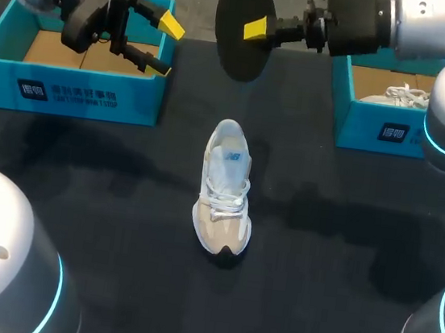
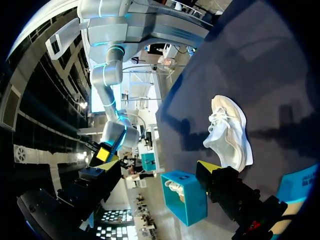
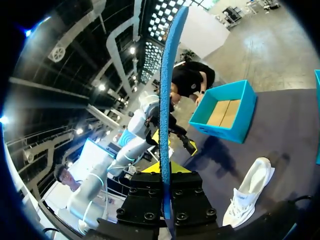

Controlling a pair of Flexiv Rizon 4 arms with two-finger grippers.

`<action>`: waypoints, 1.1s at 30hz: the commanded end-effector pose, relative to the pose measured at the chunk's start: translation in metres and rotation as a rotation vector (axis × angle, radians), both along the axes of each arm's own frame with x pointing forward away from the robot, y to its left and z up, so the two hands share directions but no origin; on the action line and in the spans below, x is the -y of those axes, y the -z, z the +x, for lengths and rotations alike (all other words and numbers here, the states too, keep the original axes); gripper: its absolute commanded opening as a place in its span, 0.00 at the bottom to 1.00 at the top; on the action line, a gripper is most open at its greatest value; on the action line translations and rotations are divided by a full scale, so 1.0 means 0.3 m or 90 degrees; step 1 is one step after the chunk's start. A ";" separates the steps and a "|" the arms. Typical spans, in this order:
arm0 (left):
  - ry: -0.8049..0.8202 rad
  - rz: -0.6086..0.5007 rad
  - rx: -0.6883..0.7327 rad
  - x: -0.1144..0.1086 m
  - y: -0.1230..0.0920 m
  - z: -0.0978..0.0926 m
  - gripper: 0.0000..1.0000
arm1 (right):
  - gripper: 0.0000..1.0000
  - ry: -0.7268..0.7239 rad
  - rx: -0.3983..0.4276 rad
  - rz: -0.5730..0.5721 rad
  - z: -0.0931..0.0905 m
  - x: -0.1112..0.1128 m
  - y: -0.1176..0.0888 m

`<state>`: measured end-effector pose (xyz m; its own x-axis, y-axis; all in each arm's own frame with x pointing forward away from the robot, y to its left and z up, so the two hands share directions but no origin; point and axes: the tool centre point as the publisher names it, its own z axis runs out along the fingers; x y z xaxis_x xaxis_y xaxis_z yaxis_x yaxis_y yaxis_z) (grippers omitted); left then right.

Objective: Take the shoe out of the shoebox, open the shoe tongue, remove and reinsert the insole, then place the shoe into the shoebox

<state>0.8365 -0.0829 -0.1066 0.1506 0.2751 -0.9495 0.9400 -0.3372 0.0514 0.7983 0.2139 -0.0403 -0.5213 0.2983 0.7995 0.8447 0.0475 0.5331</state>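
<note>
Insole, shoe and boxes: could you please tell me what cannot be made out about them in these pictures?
The insole: head view, one end cut off by the picture's edge; right wrist view shows it edge-on only.
The right box: head view, my right arm covers much of it; only cardboard and part of a white shoe with its laces show inside.
The shoe: its inside is too small to judge in any view.

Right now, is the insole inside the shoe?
No, the right gripper holds the insole in the air, apart from the shoe.
</note>
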 end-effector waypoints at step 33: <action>-0.017 0.019 -0.065 -0.052 0.121 0.078 1.00 | 0.00 -0.040 0.178 -0.014 0.179 -0.057 0.236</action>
